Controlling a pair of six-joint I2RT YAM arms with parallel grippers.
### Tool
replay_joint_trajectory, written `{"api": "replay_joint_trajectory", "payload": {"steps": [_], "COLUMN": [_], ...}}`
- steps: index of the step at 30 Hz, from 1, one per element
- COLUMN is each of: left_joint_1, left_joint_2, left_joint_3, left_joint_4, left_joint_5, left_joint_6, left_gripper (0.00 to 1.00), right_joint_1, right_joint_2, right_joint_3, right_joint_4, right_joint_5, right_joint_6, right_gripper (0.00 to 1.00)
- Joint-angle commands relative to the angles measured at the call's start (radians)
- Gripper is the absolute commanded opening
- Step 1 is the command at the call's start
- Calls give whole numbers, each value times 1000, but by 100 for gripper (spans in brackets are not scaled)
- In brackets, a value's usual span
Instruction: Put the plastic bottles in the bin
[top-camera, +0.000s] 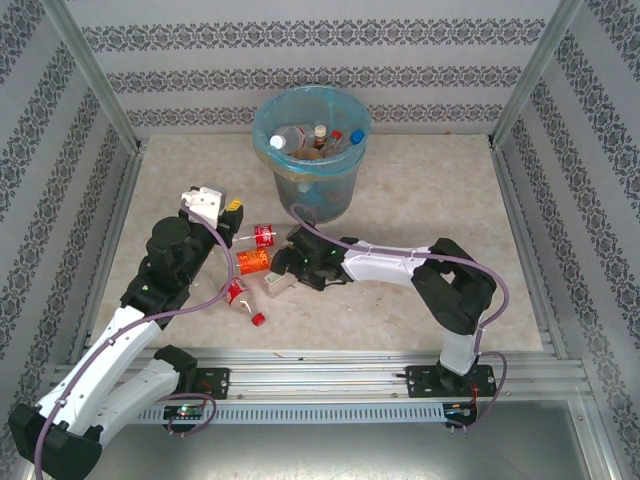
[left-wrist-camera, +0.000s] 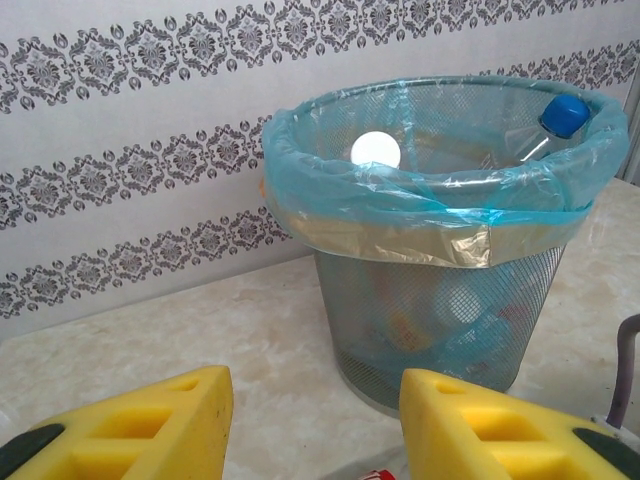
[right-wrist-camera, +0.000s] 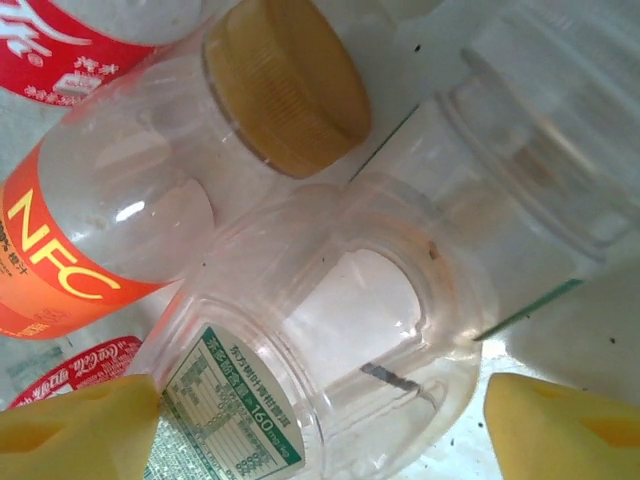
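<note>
The bin (top-camera: 310, 172) is a mesh basket lined with a blue bag at the back of the table, with several plastic bottles (top-camera: 292, 140) inside. More bottles lie in a cluster left of centre: a red-labelled one (top-camera: 262, 236), an orange-labelled one (top-camera: 252, 262), a clear one (top-camera: 278, 284) and a red-capped one (top-camera: 240, 297). My right gripper (top-camera: 290, 266) is down in this cluster. Its yellow fingers stand open on either side of the clear bottle (right-wrist-camera: 330, 330) with a green-and-white label. My left gripper (left-wrist-camera: 315, 430) hangs open and empty, facing the bin (left-wrist-camera: 440, 250).
An orange NFC bottle (right-wrist-camera: 90, 240) with an orange cap (right-wrist-camera: 285, 85) lies right beside the clear one, and a red-labelled bottle (right-wrist-camera: 60, 45) lies beyond it. Metal frame posts and patterned walls close in the table. A blue-capped bottle (left-wrist-camera: 560, 118) leans at the bin's rim.
</note>
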Motion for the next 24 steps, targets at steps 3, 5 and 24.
{"api": "replay_joint_trajectory", "payload": {"steps": [3, 5, 24], "left_joint_1": [4, 5, 9], "left_joint_2": [9, 15, 21], "left_joint_3": [9, 12, 107], "left_joint_4": [-3, 0, -73], "left_joint_5": [11, 14, 234], "left_joint_6": [-3, -6, -196], "left_gripper": [48, 48, 52], "right_joint_1": [-47, -58, 72], "right_joint_2": [-71, -95, 29], "right_joint_3": [-59, -47, 245], "right_joint_4": [-90, -141, -420], "right_joint_5": [24, 43, 244], "right_joint_6": [-25, -56, -149], "right_gripper": [76, 76, 98]}}
